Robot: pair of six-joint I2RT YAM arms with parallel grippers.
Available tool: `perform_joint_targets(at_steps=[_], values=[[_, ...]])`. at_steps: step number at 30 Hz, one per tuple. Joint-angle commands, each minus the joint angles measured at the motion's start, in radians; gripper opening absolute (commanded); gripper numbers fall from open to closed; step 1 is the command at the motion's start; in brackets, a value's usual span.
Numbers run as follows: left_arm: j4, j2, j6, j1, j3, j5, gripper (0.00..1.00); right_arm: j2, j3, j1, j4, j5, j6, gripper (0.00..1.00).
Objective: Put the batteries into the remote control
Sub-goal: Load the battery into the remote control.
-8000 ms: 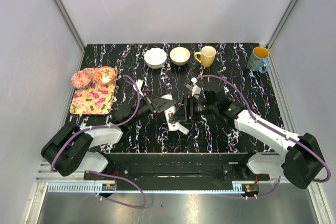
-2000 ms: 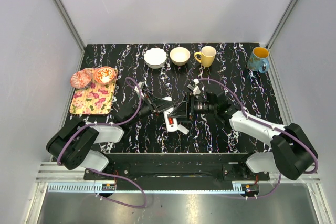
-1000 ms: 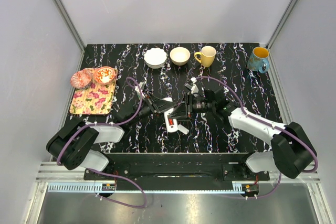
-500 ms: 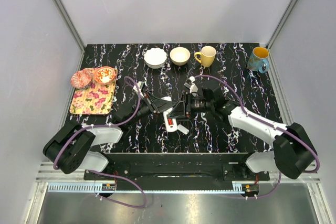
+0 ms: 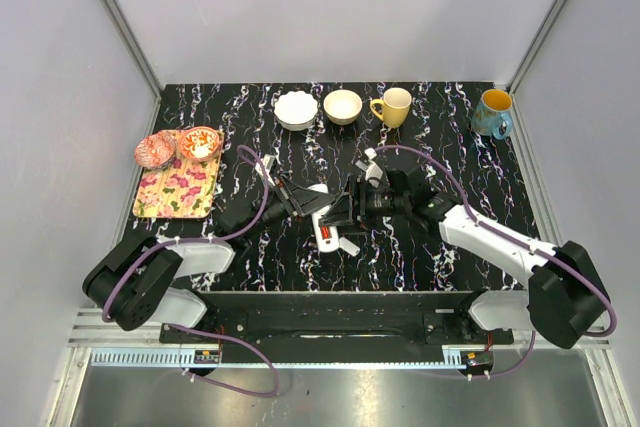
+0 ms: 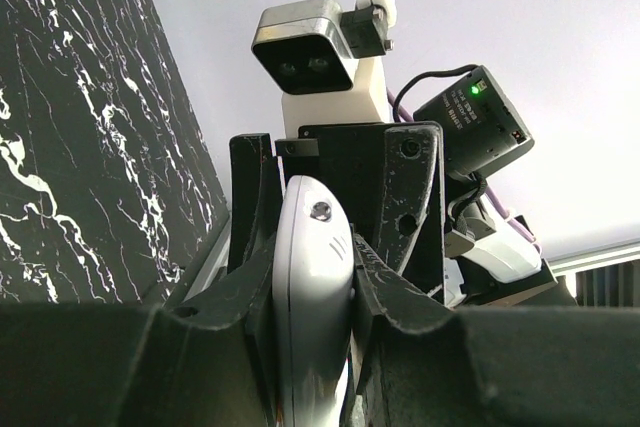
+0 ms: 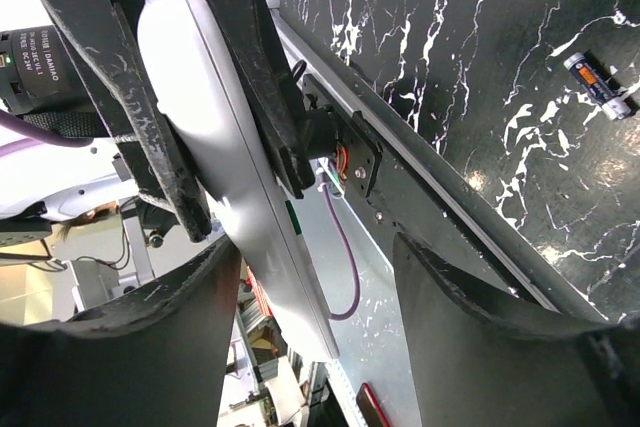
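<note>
This is a robot test cell in a lab, not a home. Plain pale wall panels [image 5: 330,7] set in aluminium struts [image 5: 118,17] box in a black, white-veined table [image 5: 430,247]. A left arm [image 5: 135,287] and a right arm [image 5: 560,297] are bolted along the lower edge of the top view. Purple cables [image 5: 240,357] trail over a metal rail [image 5: 330,355] below them. The crockery looks like props. A white bowl [image 5: 296,110], a tan bowl [image 5: 343,106], a yellow mug [image 5: 394,106] and a blue mug [image 5: 493,112] line the table's upper edge. A floral tray [image 5: 177,187] lies at the left.
</note>
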Motion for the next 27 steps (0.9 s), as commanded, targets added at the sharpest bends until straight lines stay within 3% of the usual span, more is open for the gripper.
perform_joint_targets(at_steps=[1, 19, 27], values=[[0.200, 0.016, -0.048, 0.000, 0.020, -0.004, 0.00, -0.047, 0.046, -0.001, -0.077, 0.026, -0.061, 0.69], [0.183, 0.034, -0.042, 0.000, 0.032, 0.008, 0.00, -0.061, 0.069, -0.001, -0.045, -0.010, -0.065, 0.75], [0.204, 0.039, -0.079, 0.006, 0.031, 0.013, 0.00, -0.173, 0.135, -0.002, -0.272, 0.091, -0.320, 0.77]])
